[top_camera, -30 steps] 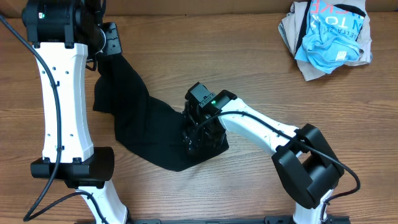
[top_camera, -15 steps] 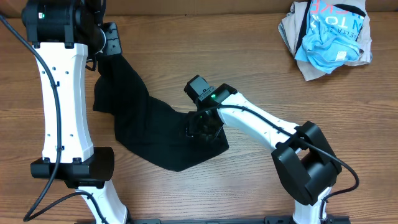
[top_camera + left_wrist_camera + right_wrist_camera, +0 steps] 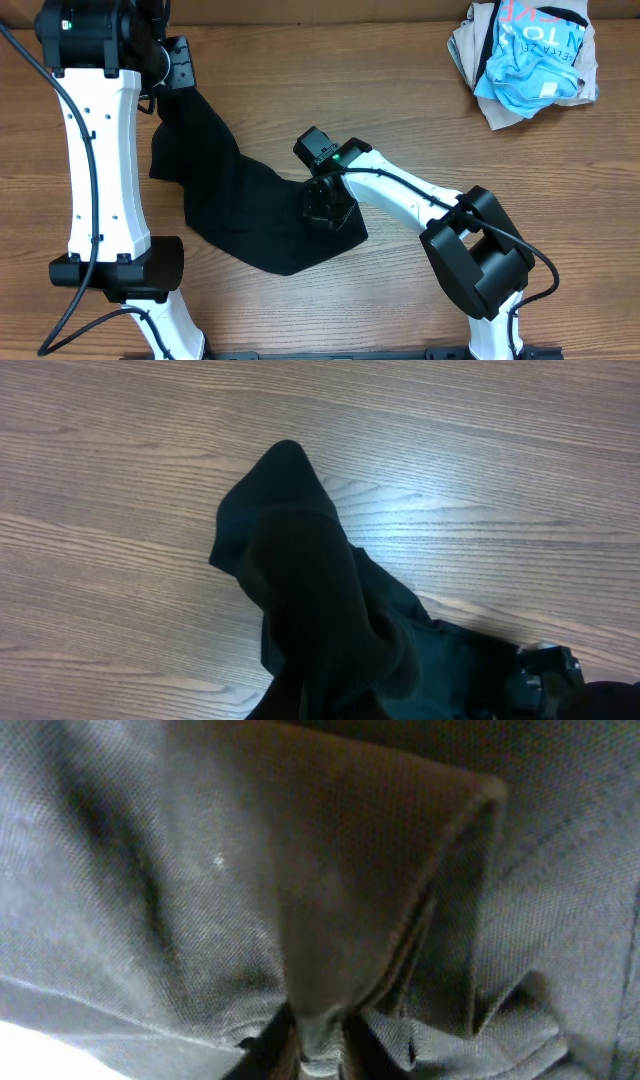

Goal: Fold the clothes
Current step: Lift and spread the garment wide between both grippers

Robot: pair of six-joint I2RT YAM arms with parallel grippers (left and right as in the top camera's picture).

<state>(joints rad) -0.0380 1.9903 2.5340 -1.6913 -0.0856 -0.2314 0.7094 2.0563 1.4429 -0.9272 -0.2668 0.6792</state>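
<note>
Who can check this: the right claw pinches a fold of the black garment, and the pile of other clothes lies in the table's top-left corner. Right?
No. The overhead view shows the pile of clothes in the top-right corner. The rest holds: the right claw pinches a fold of the black garment.

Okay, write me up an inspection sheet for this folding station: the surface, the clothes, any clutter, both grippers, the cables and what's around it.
Surface: wooden table, with bare wood around the clothes.
Job's things: a black garment lies unfolded and rumpled, with one end lifted off the wood. A crumpled pile of clothes, beige and light blue, sits at the far right corner.
Clutter: nothing seen.
Grippers: the left gripper seems to hold the garment's raised end, though its fingers are not visible. The right gripper is pinching a fold of the same garment.
Cables: a black cable runs along the right arm, and another runs along the left arm. Neither touches the cloth.
Surroundings: nothing seen.
</note>
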